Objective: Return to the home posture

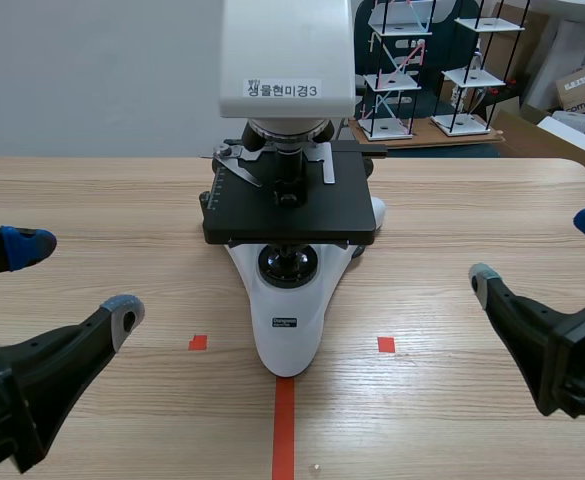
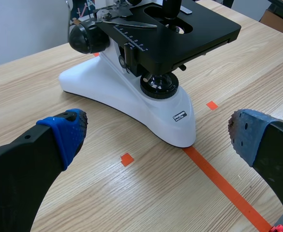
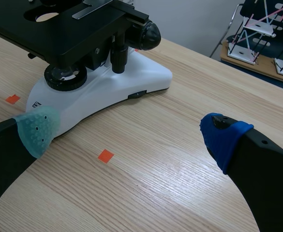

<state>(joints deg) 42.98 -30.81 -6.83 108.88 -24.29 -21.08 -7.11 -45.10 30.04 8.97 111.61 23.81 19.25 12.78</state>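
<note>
You see left claw (image 1: 72, 280) low at own side, spread, empty; right claw (image 1: 538, 252) same, spread, empty. Microscope (image 1: 290, 215) stands between, apart from both (home posture looks reached, or nearly).

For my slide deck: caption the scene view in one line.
Open left gripper and open right gripper flank a microscope on the wooden table.

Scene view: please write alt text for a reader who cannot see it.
A white and black microscope stands in the middle of a wooden table. The left gripper and right gripper sit low at either side, both open and empty, not touching it.
</note>
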